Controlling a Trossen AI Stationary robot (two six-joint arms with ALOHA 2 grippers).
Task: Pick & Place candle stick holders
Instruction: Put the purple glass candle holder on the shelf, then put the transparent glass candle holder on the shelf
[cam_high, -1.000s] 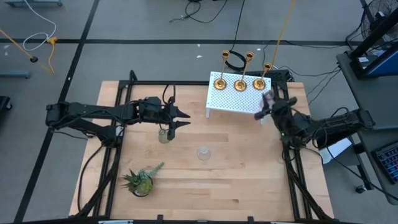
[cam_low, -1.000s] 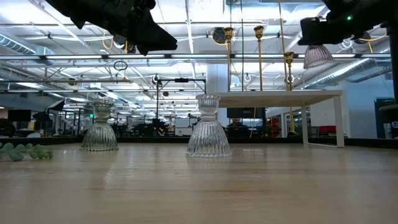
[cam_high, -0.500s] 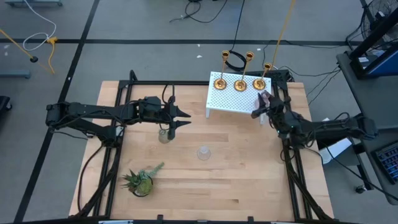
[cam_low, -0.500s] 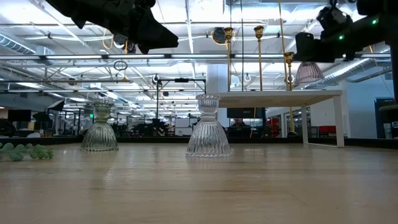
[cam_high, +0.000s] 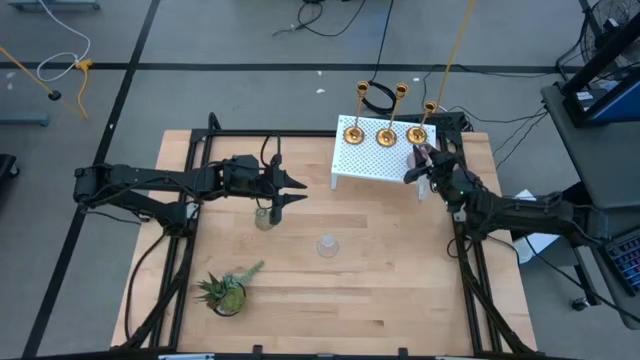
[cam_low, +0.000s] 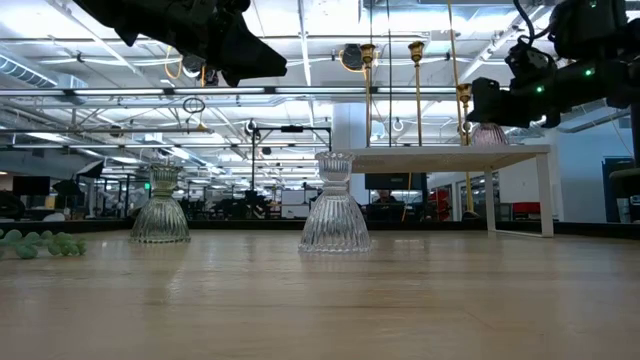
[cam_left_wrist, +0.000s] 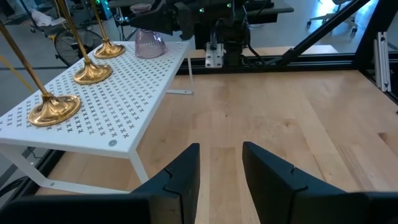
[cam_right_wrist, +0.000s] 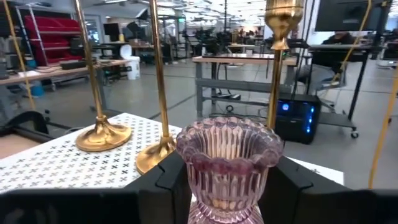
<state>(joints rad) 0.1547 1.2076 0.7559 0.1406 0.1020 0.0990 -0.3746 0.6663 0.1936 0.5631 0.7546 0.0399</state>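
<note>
- Three brass holders (cam_high: 386, 133) stand on the white shelf (cam_high: 370, 160).
- My right gripper (cam_high: 424, 166), fingers clamped on the pink glass holder (cam_right_wrist: 228, 167), sets it there.
- Greenish holder (cam_high: 264, 216) and clear holder (cam_high: 326, 245) remain on the tabletop (cam_high: 380, 270); left gripper (cam_high: 291, 191) hovers, fingers apart.

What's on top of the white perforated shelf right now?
Three brass holders stand along the white shelf's back edge. The right pincer holds the pink glass holder at its right end; whether its base touches is hidden.

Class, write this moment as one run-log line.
right gripper: holds pink glass holder on white shelf | left gripper: open, above table | clear holder: on table
</note>
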